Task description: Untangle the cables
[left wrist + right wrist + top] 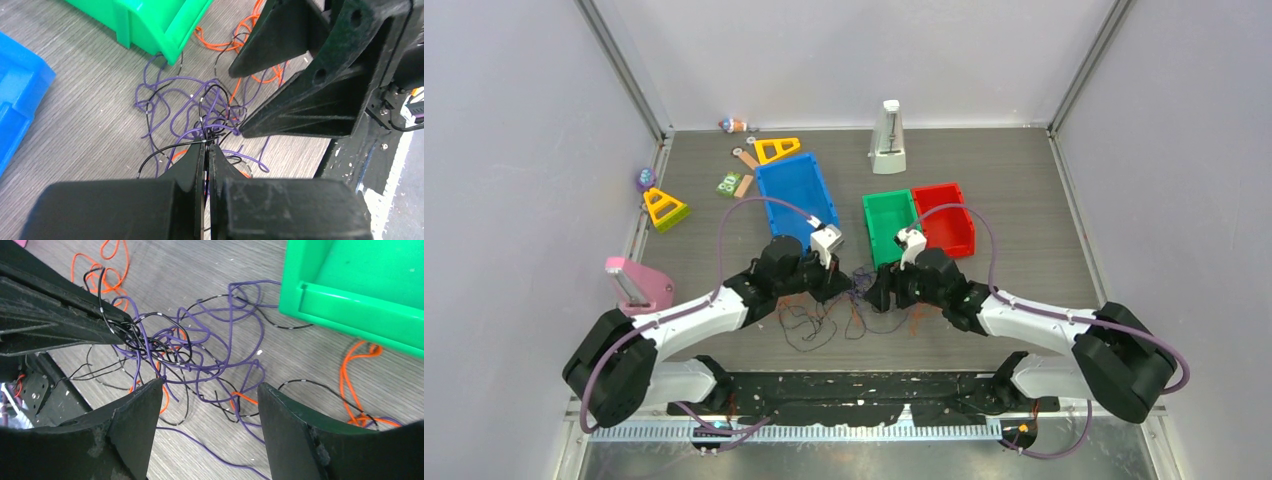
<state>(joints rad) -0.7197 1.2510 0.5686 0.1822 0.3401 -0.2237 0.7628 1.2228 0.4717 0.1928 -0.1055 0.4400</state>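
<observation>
No txt legible anywhere — no labels, nos., signs.

from above, the cables (812,330) are too thin to tell apart and half hidden between the arms (714,312). the left wrist view cuts off the green bin (150,20) and blue bin (20,95); which strand the left hand (207,146) pinches is unclear.

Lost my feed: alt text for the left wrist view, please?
The left gripper is shut on strands at the knot of tangled purple, black and orange cables. The right gripper, open, points into the tangle near a green bin.
</observation>
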